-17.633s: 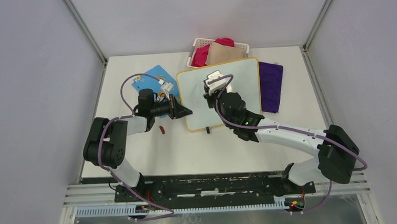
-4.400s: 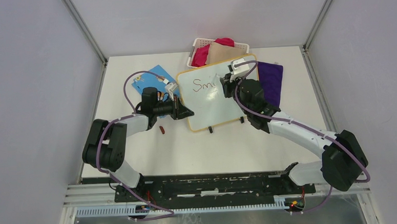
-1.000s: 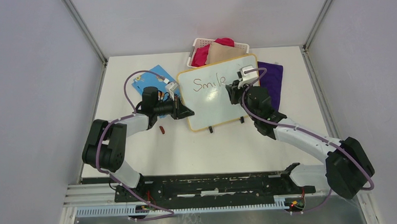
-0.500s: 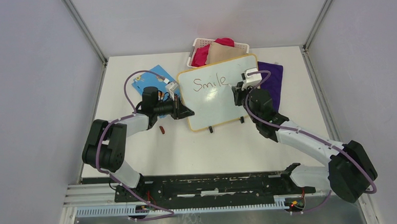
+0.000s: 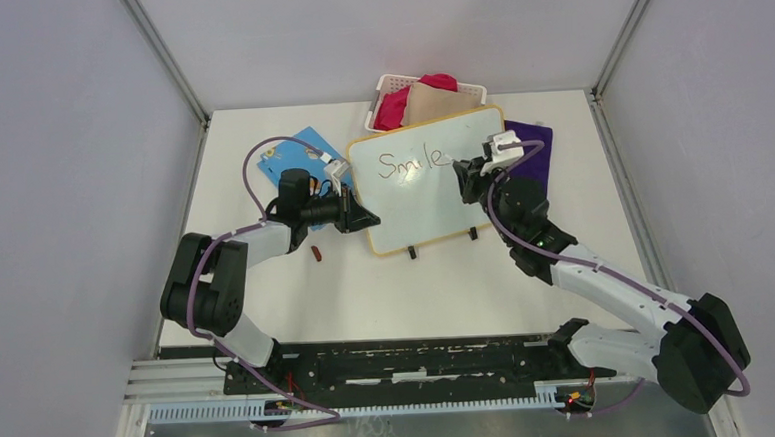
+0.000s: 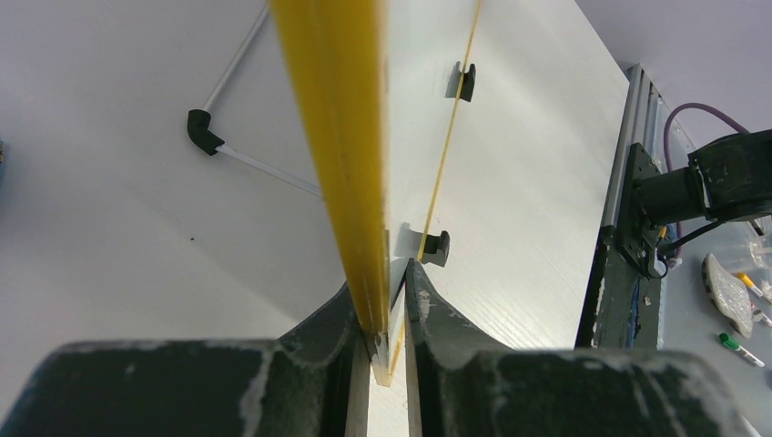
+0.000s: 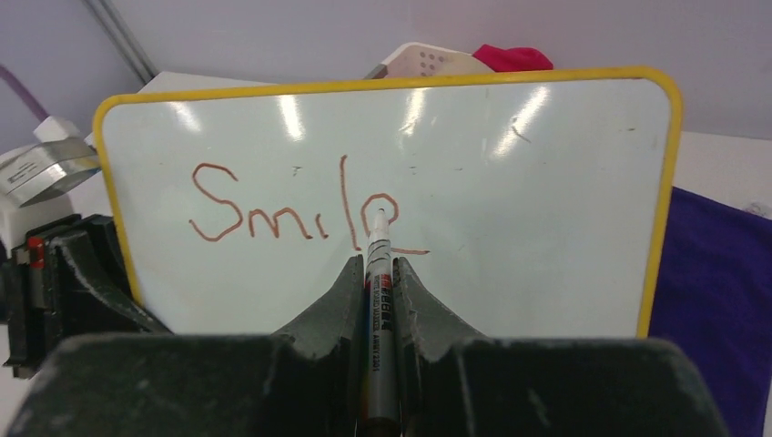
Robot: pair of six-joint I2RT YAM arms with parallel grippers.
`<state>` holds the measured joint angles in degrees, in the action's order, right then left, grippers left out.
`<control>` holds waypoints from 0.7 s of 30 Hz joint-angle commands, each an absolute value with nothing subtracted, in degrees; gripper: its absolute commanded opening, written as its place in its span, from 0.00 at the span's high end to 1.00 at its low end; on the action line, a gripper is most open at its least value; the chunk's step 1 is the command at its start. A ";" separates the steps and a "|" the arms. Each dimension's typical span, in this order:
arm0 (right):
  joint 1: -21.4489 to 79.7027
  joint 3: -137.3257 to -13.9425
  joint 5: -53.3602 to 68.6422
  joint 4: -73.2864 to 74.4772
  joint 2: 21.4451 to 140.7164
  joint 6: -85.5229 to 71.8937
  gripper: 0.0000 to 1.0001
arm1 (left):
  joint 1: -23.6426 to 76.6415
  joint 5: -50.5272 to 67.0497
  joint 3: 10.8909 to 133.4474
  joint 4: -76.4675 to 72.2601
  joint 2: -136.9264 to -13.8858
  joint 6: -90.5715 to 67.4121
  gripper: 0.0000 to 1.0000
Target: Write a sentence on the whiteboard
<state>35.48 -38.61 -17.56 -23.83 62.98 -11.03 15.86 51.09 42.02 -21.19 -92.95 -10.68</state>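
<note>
Whiteboard (image 5: 423, 202) lengthwise across, sentence (image 7: 287, 223) "Smile" along it, left end effector (image 6: 387, 282) clamping its edge, right end effector (image 7: 376, 266) gripping marker (image 7: 379, 309) tip-forward

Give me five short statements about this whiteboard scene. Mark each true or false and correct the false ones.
1. The left pincer is clamped on the yellow edge of the whiteboard. True.
2. The right pincer grips a marker. True.
3. The writing reads "stay kind". False: only "Smile" is on the board.
4. The purple cloth lies on the left arm's side of the board. False: it lies on the right arm's side.
5. The white basket behind the board is empty. False: it holds pink and tan cloths.
</note>
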 commanded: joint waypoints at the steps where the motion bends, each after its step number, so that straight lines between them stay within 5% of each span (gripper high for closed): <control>1: 38.88 -42.21 -12.96 -27.60 63.98 -8.82 1.00 | 17.02 47.03 42.33 -16.31 -93.21 -5.36 0.98; 21: 42.85 -49.66 -19.14 -24.39 72.90 -8.18 1.00 | 17.14 46.69 42.41 -16.00 -92.73 -5.00 0.98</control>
<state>42.92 -46.72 -16.67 -22.94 72.27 -8.49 15.88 51.05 42.06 -21.08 -92.92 -10.63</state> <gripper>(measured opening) 0.174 0.222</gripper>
